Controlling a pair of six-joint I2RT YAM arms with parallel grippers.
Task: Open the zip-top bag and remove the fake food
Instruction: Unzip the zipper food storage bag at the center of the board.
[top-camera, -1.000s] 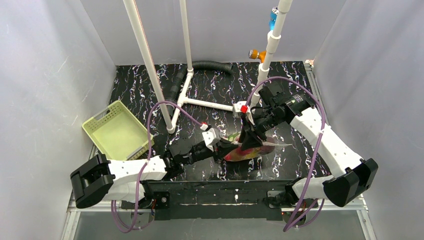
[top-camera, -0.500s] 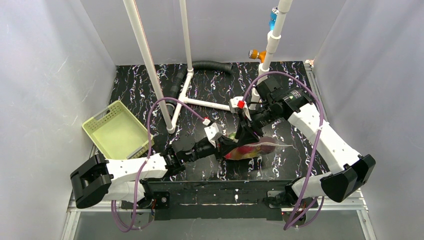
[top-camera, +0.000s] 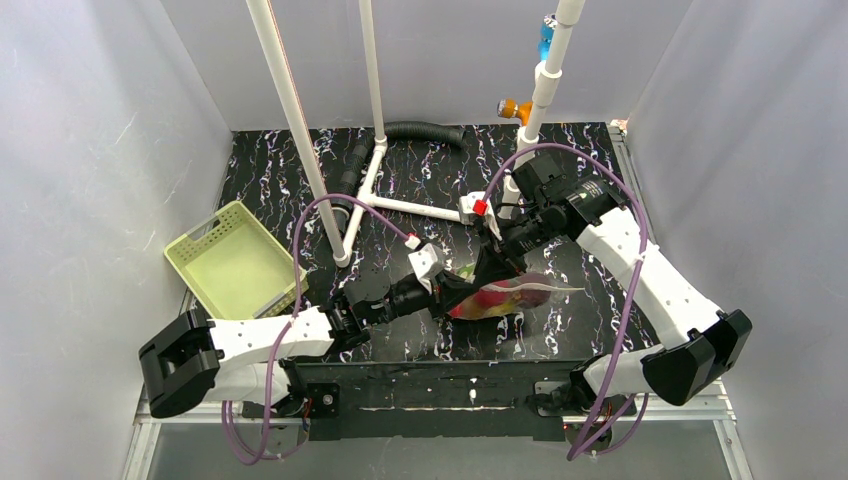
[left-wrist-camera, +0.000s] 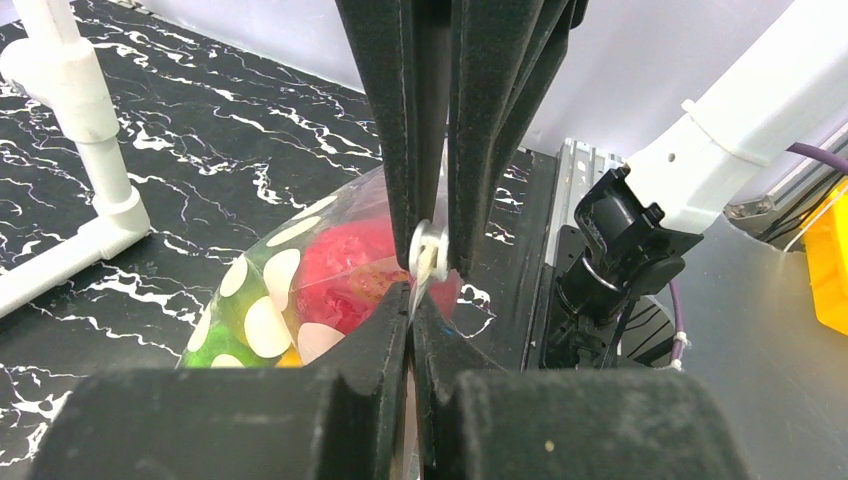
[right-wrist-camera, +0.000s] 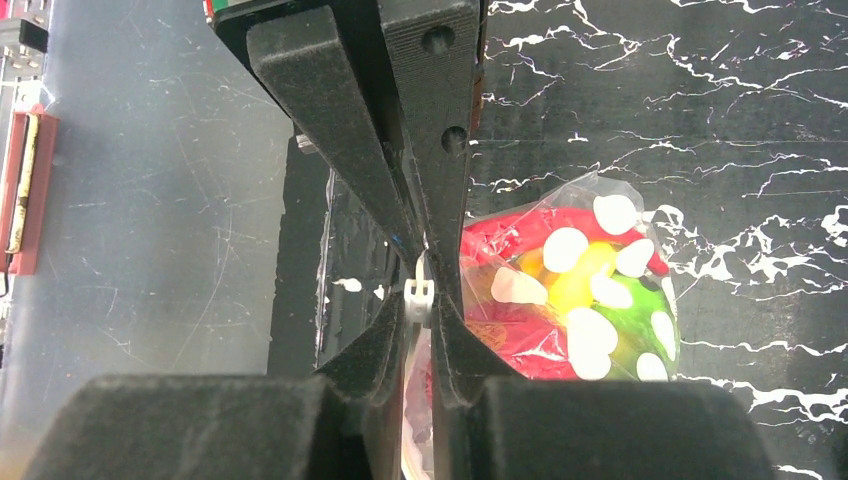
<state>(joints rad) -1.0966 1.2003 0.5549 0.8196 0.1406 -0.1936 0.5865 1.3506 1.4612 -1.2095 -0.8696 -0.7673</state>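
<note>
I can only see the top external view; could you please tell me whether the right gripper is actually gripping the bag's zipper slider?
Observer: Yes. The right wrist view shows the right gripper pinched on the white slider.
Operator: Thank you. And the left gripper?
Observer: The left wrist view shows the left gripper shut on the edge of the zip-top bag, right beside that slider.
Operator: Is anything out of the bag?
Observer: The fake food sits inside; red, yellow and green pieces show through the dotted film.
</note>
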